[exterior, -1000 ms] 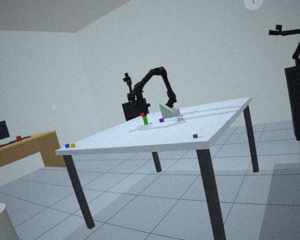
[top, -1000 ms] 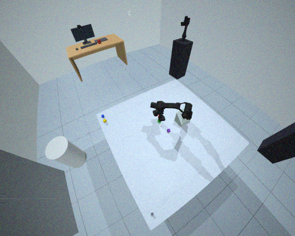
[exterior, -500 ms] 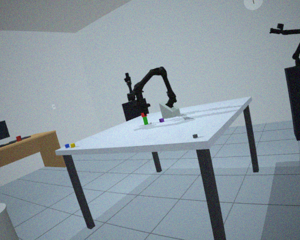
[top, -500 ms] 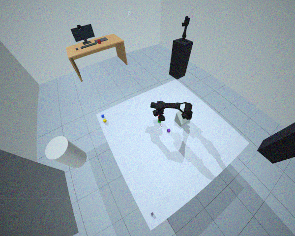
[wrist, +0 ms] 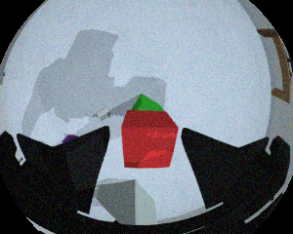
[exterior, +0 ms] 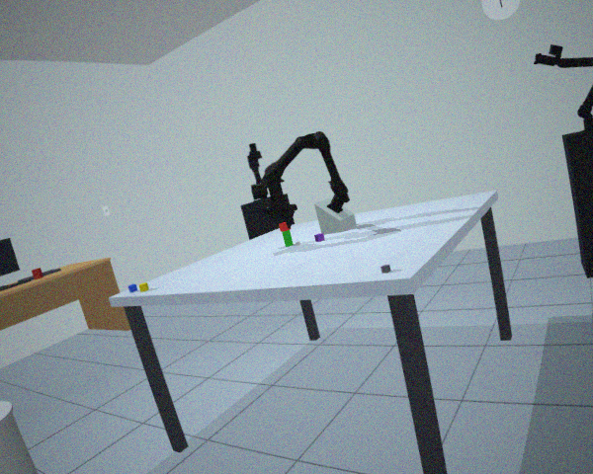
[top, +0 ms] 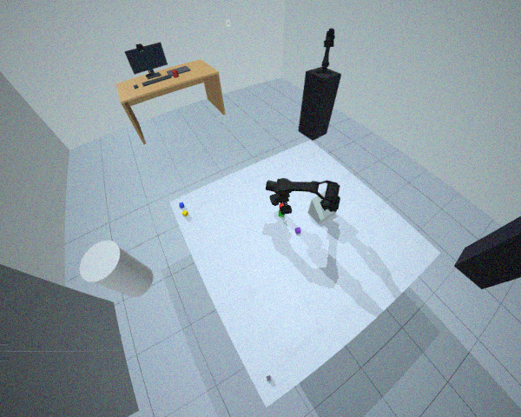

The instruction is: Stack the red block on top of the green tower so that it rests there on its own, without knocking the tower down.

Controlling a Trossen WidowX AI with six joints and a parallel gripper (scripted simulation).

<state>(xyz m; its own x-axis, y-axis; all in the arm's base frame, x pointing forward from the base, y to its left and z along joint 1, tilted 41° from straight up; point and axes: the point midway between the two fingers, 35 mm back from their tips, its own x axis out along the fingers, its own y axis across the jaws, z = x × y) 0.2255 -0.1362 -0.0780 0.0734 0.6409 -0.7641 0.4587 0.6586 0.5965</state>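
One red block (exterior: 284,226) sits atop the single green tower (exterior: 287,238) on the table (exterior: 348,260), the gripper (wrist: 145,150) above with jaws wide, gaps either side, holding nothing; one purple cube (exterior: 318,237) lies near, blue, yellow and grey cubes well apart.

Robotics lab: white worktable (exterior: 337,265), arm pedestals (top: 318,102), PC desk (top: 168,85).

Red block (exterior: 284,226) sits on the green tower (exterior: 287,238), tool (exterior: 280,209) just above
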